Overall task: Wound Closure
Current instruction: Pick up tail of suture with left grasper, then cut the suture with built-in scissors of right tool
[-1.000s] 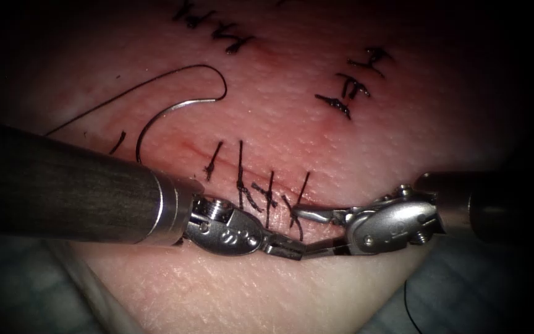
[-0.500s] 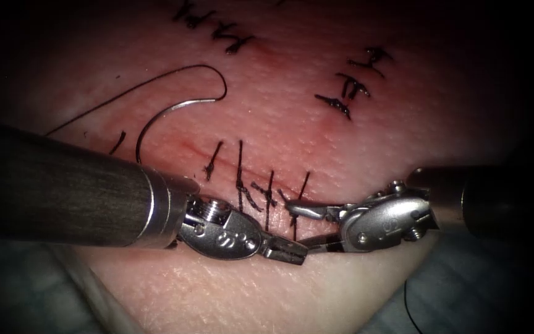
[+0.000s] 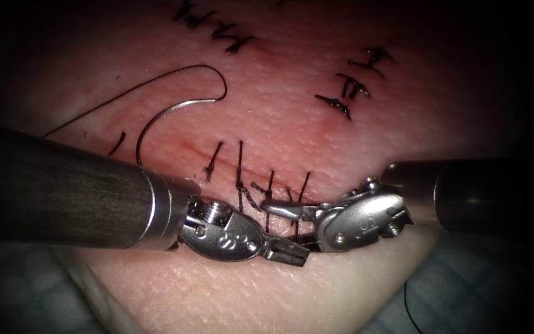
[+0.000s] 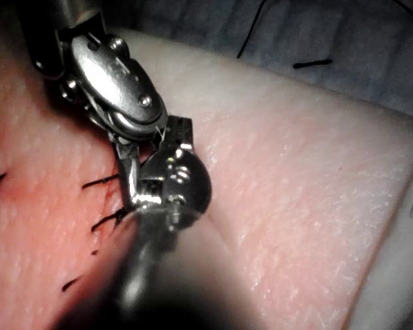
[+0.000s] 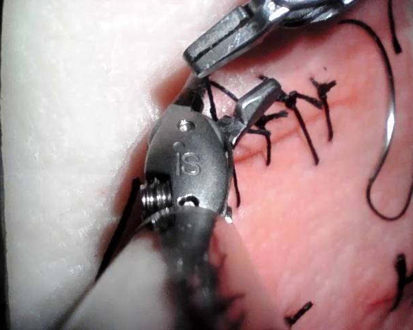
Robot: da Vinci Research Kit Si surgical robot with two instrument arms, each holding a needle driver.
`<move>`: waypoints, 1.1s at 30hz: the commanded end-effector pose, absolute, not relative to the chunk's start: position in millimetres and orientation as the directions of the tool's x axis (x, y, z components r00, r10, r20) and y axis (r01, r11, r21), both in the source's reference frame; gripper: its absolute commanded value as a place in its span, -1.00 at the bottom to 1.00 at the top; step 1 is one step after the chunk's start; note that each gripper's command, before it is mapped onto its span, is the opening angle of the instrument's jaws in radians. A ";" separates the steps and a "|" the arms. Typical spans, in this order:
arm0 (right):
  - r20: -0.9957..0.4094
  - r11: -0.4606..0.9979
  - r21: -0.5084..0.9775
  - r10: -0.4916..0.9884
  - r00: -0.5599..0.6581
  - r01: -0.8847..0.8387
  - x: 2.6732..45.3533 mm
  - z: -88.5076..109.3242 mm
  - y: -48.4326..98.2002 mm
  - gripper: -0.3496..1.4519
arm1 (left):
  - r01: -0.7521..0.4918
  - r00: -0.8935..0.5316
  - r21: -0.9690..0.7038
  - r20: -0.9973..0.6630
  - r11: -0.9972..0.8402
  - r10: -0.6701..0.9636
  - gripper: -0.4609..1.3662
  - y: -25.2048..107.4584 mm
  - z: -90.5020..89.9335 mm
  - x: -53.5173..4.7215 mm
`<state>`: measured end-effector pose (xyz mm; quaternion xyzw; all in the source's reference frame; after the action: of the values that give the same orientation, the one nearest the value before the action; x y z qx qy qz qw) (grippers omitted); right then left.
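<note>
The curved steel suture needle (image 3: 174, 114) lies free on the pale pink pork tissue (image 3: 316, 124), up and to the left of the stitched cut (image 3: 242, 173), not in the tissue and held by neither tool; its thin black thread (image 3: 131, 89) trails off leftward. I judge the needle light, stiff and slippery, best taken on the body of its curve, clear of the point and of the thread end; the thread is limp and would fray under a hard grip. The black stitches (image 3: 240, 170) already cross the cut. My left arm's needle driver (image 3: 292, 252) sits at the near edge of the cut with its jaws closed; I cannot tell whether they pinch a thread end. My right arm's needle driver (image 3: 285, 219) stands with its jaws parted wide, the upper one lying over the stitches, holding nothing I can make out. Against the frame a second ago, the right tool has advanced leftward over the stitches; the needle has not moved.
</note>
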<state>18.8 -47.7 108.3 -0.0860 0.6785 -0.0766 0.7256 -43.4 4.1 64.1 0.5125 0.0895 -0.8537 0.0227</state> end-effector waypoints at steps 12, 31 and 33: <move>-0.973 0.973 -0.232 -0.232 0.017 0.002 19.9 107.9 -48.0 0.73 | 0.141 -0.472 -0.135 -0.880 -0.981 0.053 -0.88 4.0 64.2 -43.6; -0.972 0.972 -0.233 -0.233 0.020 -0.002 20.9 108.0 -48.0 0.70 | 0.147 -0.469 -0.135 -0.882 -0.980 0.052 -0.88 3.7 64.4 -43.7; -0.972 0.972 -0.233 -0.233 0.020 -0.002 20.9 108.0 -48.0 0.69 | 0.150 -0.468 -0.130 -0.883 -0.980 0.045 -0.88 3.6 64.5 -43.7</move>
<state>20.9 -48.0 108.0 -0.0852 0.6955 -0.0808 0.7089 -43.7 3.6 64.5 0.5149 0.0919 -0.8518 0.0287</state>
